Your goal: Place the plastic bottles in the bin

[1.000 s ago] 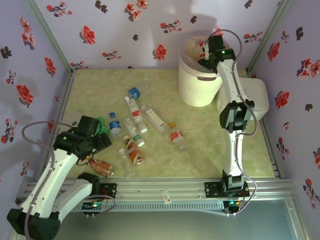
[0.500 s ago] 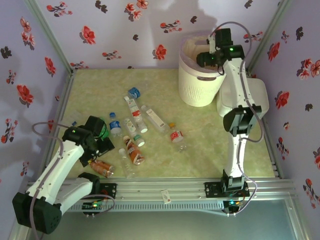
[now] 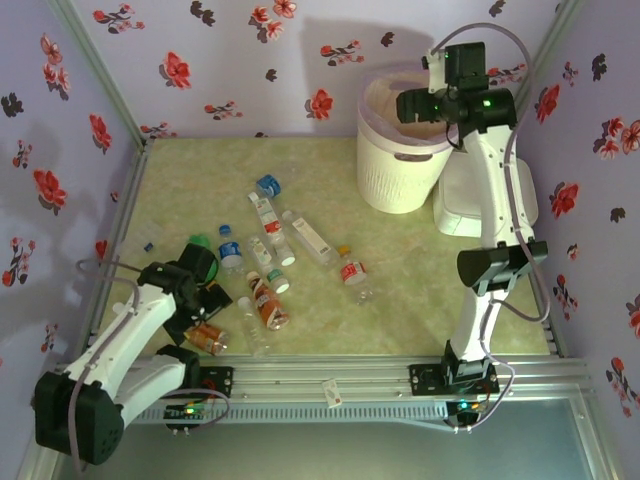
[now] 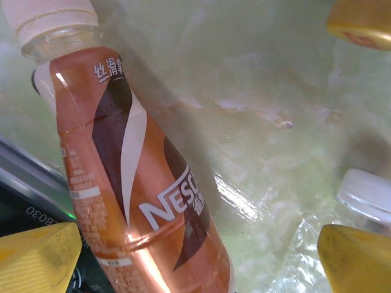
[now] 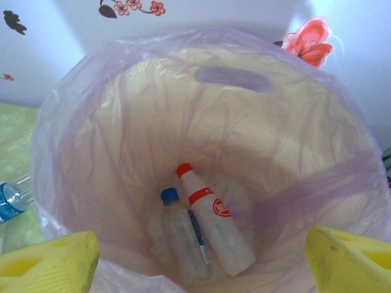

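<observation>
Risen higher above the bin [image 3: 390, 180], the right gripper [image 3: 412, 104] hangs open, empty, over two bottles [image 5: 215, 227] inside; the left gripper [image 3: 207, 296], spread wide and empty, has dropped around a brown bottle [image 4: 134, 183].

Left wrist view cuts the brown bottle [image 4: 134, 183] off at cap and base. I see a clear bottle [image 4: 368, 194] half hidden behind the left gripper [image 4: 198, 256] finger [image 4: 357, 256]. In the right wrist view a blue-labelled bottle [image 5: 8, 199] is clipped by the left edge. Overhead labels are too small to read.
</observation>
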Robot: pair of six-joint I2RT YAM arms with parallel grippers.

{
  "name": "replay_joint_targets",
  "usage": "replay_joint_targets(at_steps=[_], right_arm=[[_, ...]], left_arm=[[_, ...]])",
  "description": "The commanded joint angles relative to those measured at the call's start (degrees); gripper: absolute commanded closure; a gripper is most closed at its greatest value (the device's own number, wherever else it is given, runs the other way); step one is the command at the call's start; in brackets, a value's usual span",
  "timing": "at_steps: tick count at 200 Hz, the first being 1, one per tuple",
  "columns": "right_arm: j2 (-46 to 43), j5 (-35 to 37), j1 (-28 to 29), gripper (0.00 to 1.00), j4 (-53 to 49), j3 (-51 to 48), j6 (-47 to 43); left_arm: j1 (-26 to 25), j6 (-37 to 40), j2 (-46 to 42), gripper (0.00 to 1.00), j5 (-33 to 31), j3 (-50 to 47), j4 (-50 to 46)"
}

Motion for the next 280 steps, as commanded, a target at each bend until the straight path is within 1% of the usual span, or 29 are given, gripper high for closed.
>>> replay_joint_targets(at_steps=[1,43,92,126,141,157,171,186,215,244,264,280], right_arm=[[-2.8,1.0,0.2,0.12,1.4,-1.7,-0.7],[-4.1,1.5,0.2,0.13,2.2,-2.2,-0.9],[-5.1,1.7,0.1,0.13,3.0,-4.2,-1.1],[-5.0,1.6,0.2,0.13,2.4,-4.2,-0.8],[-5.9,0.5,0.6,0.14,2.3,-5.2,-0.3],[-8.1,-0.6,1.1,0.14,4.8,-8.4,0.5],[-9.4,-1.1,1.4,0.14,5.6,-9.6,1.0],[-10.2,-1.8,1.5,0.14,5.3,-9.8,1.3],[-12.2,-3.3,2.1,0.14,4.9,-10.7,2.7],[-16.4,-4.5,4.5,0.15,6.4,-15.5,4.4],[-20.0,-6.2,6.4,0.15,8.1,-19.8,6.4],[-22.8,-7.4,7.8,0.15,9.8,-23.6,8.4]], left_arm=[[0.1,-3.5,1.2,0.01,2.6,-2.4,2.0],[0.1,-4.0,4.0,0.03,3.6,-4.9,6.8],[0.5,-4.3,7.9,0.09,3.4,-5.9,13.5],[0.4,-4.0,7.4,0.2,3.3,-5.6,15.0],[0.4,-4.0,7.0,0.28,2.7,-5.6,14.8],[0.5,-4.5,6.4,0.36,2.4,-6.0,15.0],[0.5,-4.8,5.8,0.4,2.4,-6.1,14.8],[0.4,-4.6,4.7,0.42,2.1,-5.9,13.9],[0.4,-2.9,2.0,0.44,-0.1,-3.0,11.1],[0.4,0.2,0.2,0.46,-3.7,2.8,7.6],[0.4,1.8,-0.8,0.51,-5.7,6.4,7.6],[0.4,4.9,-1.3,0.54,-7.1,9.2,9.9]])
